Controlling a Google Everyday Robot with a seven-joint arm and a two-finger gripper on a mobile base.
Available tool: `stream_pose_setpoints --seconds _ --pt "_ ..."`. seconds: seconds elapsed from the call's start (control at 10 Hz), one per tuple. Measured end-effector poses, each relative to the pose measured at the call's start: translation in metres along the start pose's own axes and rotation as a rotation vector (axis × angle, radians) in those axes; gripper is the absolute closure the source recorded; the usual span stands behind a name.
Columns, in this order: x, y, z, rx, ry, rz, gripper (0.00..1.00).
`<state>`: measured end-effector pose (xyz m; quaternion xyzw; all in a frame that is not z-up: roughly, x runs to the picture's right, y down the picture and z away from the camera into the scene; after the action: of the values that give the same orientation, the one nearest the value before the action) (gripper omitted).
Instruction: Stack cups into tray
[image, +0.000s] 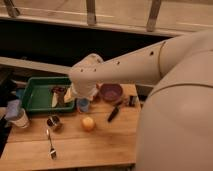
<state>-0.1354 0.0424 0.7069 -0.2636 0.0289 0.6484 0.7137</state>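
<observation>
The green tray (36, 98) sits at the back left of the wooden table, with some utensils (55, 95) lying in it. The blue cup (83, 104) stands upright just off the tray's right front corner. The shiny dark metal cup (54, 122) stands on the table in front of the tray. My gripper (75, 95) hangs under the white wrist, at the tray's right edge, right beside and well above the blue cup. The wrist hides most of it.
A purple bowl (111, 91) stands to the right of the blue cup. An orange ball (88, 123), a black object (113, 114) and a fork (50, 145) lie on the table. A white cup (19, 118) stands at the left edge.
</observation>
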Motion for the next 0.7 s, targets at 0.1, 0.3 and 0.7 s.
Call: stream_pose_setpoints --seconds 0.1,0.3,0.7 --pt "-0.002 0.019 0.009 -0.026 0.01 -0.02 0.25" --pt "-0.006 0.063 0.031 -0.092 0.04 -0.064 0.25" --pt "0.002 0.106 0.05 -0.163 0.089 -0.128 0.25"
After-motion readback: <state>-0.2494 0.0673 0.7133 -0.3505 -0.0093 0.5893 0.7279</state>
